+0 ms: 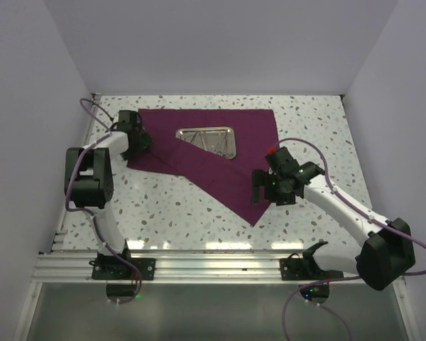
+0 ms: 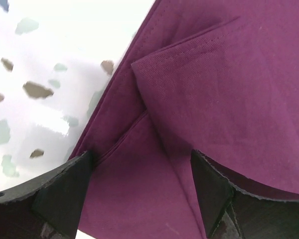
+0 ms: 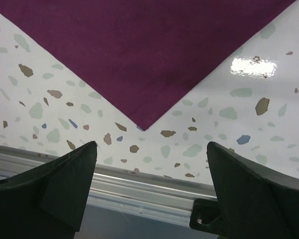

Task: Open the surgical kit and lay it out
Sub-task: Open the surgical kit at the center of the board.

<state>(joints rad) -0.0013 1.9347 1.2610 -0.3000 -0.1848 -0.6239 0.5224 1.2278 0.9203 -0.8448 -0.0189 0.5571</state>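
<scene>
The surgical kit's maroon cloth (image 1: 220, 170) lies spread on the speckled table, with a folded flap along its left side. A small steel tray (image 1: 205, 129) sits on the cloth near the back, thin silver instruments (image 1: 202, 142) inside it. My left gripper (image 1: 143, 145) is low over the folded left edge. In the left wrist view it (image 2: 141, 154) is open, with layered cloth folds (image 2: 214, 89) lying between the fingers. My right gripper (image 1: 258, 188) hovers open by the cloth's near point (image 3: 143, 127). Between its fingers (image 3: 152, 144) there is nothing.
An aluminium rail (image 1: 213, 266) runs along the table's near edge, also seen under the right fingers (image 3: 139, 191). White walls close in the left, back and right sides. Bare speckled tabletop (image 1: 170, 206) lies in front of the cloth.
</scene>
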